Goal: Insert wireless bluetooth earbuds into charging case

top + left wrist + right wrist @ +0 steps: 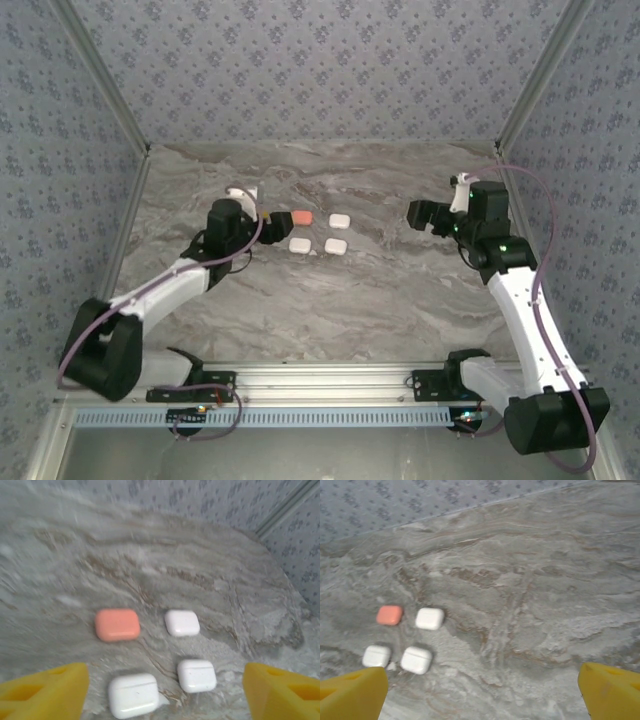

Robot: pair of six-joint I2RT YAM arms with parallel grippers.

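**Top view.** I am holding my left gripper (262, 205) over the marble table (400, 290), just left of a group of four charging cases. The fingers are standing apart. The cases are lying in two rows: coral case (301, 218) and far white case (340, 220) behind, near-left white case (300, 244) and near-right white case (335, 245) in front. I am holding my right gripper (418, 214) well to the right of the group, pointing toward it.

**Left wrist view.** My left gripper (165, 680) is standing spread wide, its yellow fingers (45, 692) at the two lower corners and gripping nothing. The coral case (117, 624) and far white case (182, 622) are lying ahead. The near-left white case (133, 695) and near-right white case (197, 675) are lying between the fingers. All four lids are down.

**Right wrist view.** My right gripper (482, 690) is also spread wide and empty. The coral case (389, 615) is lying at the upper left of the group, well ahead of the fingers (610, 692).
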